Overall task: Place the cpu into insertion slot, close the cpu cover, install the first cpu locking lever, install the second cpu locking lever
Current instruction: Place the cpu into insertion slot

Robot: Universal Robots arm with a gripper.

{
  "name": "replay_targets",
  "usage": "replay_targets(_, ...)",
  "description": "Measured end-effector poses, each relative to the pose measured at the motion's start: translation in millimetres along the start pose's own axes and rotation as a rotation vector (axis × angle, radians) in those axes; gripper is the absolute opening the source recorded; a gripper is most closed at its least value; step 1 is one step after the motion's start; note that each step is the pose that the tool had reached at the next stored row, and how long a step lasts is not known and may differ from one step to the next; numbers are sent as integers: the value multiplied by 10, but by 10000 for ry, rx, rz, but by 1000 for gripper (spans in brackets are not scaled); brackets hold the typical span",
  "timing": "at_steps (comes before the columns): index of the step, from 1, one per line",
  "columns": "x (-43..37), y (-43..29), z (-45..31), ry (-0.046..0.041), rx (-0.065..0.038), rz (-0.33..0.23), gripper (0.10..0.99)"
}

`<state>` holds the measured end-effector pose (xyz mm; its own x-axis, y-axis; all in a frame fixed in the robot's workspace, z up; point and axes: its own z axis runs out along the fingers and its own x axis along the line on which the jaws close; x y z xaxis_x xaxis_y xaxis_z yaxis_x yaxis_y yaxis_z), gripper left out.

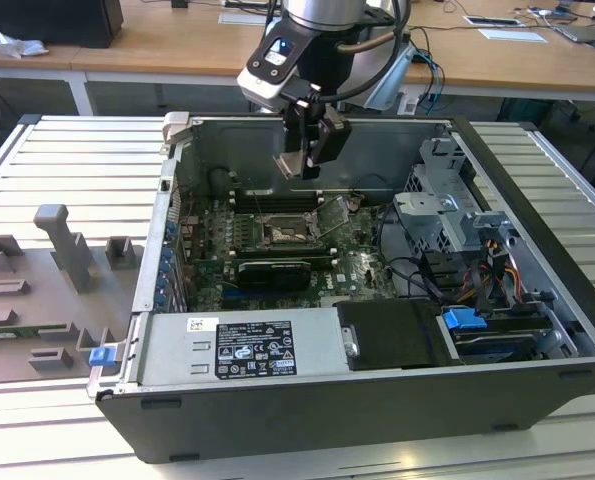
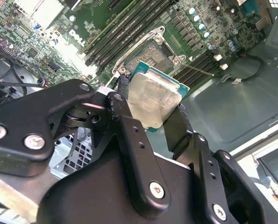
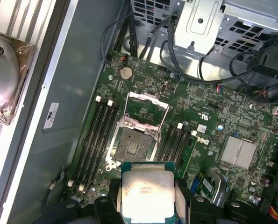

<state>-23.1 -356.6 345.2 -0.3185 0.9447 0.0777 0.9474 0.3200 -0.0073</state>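
Note:
My gripper [image 1: 313, 150] hangs inside the open computer case [image 1: 497, 400], above the green motherboard, and is shut on the cpu [image 2: 153, 100]. In both wrist views the cpu [image 3: 146, 191] is a square chip with a pale silver top and a green edge, pinched between the two black fingers [image 2: 124, 105]. The insertion slot [image 3: 134, 147] lies open below and slightly ahead of the chip, its dark centre bare. The cpu cover [image 3: 146, 108] is swung up and back from the slot. In the exterior view the slot [image 1: 280, 232] sits under the gripper, with a clear gap between them.
Long black memory slots [image 3: 99, 135] flank the socket on both sides. A black graphics card [image 1: 272, 270] lies nearer the camera, beside the power supply [image 1: 237, 350]. A metal drive cage [image 1: 447, 210] with cables fills the exterior view's right. Grey fixtures [image 1: 67, 250] stand outside the case at the left.

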Motion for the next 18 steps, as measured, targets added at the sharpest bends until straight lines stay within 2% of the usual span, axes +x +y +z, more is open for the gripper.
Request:
replay_targets(15,0,0,3,2,-24,308,541)
replay_targets(18,-1,0,7,4,-42,537,541)
